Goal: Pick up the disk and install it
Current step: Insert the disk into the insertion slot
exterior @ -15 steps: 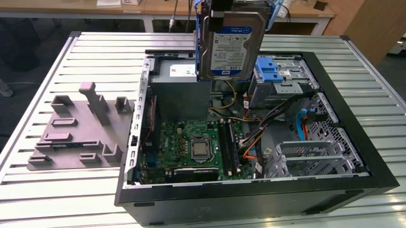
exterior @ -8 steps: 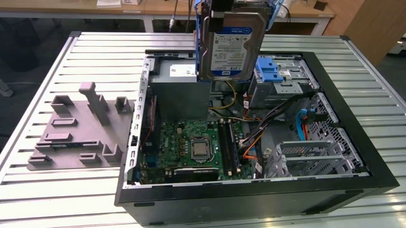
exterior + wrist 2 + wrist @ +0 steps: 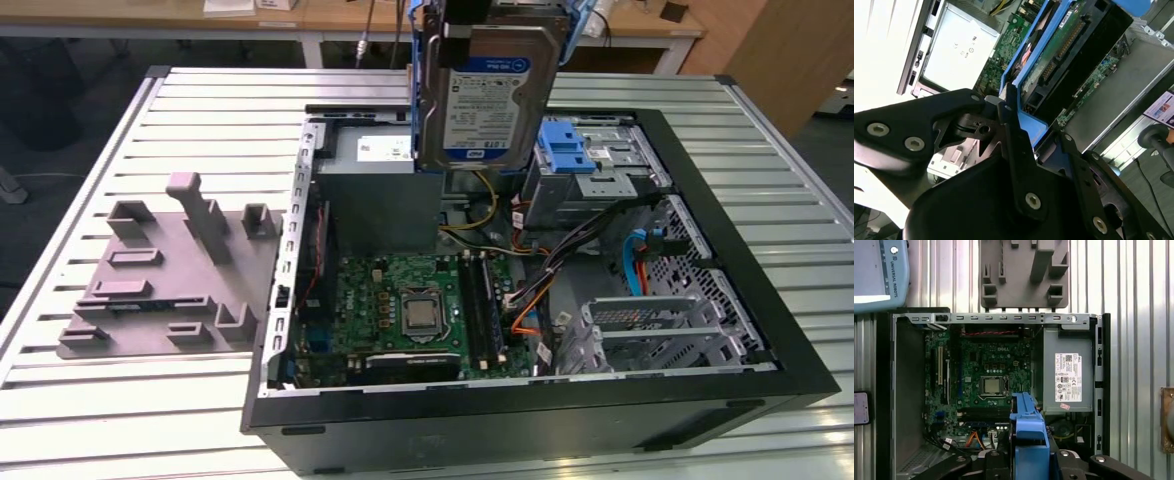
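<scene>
The hand (image 3: 1024,125) is closed on the disk (image 3: 487,95), its fingers (image 3: 1010,107) pinching one end of the blue rail (image 3: 1029,435) with no gap showing. In the exterior view the disk hangs on edge in the air, its label facing the camera, up over the far part of the computer case (image 3: 747,380) and touching nothing inside it. Carrying it by the end and upright looks deliberate: the long faces and the lower edge stay free, which suits a slot entered from above.

The case lies on its side on the slatted desk (image 3: 134,400) with the cover off, so the inside is open to the arm from overhead. The motherboard (image 3: 400,300) fills the near left of the opening. The grey power supply (image 3: 367,160) sits at the far left, and the metal drive cage (image 3: 594,175) with its blue latch (image 3: 567,140) stands at the far right, just beside the hanging disk as seen here. A grey moulded block (image 3: 160,280) rests on the desk to the exterior view's left, right beside the case, with a thin dark memory stick in one of its slots. The disk is lifted but not yet seated.
</scene>
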Robot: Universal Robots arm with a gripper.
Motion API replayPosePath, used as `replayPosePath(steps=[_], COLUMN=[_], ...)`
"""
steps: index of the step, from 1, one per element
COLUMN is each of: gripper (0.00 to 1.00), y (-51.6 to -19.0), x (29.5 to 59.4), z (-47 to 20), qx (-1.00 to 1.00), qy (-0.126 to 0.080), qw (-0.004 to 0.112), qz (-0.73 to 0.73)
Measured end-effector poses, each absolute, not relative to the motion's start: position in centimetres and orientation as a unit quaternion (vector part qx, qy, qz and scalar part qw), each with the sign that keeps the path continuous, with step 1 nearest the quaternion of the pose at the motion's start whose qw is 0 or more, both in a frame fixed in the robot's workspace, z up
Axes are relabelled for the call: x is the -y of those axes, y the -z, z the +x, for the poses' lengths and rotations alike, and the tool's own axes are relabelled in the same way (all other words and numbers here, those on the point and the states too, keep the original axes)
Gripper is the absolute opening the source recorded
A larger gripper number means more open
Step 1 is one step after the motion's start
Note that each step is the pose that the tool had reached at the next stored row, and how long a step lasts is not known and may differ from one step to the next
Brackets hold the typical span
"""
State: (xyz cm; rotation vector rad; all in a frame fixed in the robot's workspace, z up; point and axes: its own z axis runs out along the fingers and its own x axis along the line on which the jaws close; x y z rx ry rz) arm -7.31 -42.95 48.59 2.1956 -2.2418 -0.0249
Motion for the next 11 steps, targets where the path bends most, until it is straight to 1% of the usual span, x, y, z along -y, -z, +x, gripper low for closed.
replayPosePath(steps=[5,11], gripper=[0.36,0.36], y=[-48.6,-48.5], x=[43.5,45.7], z=[-7.3,-7.3], qx=[0.714,0.714], qy=[0.008,0.008], qw=[0.002,0.002], qz=[0.7,0.7])
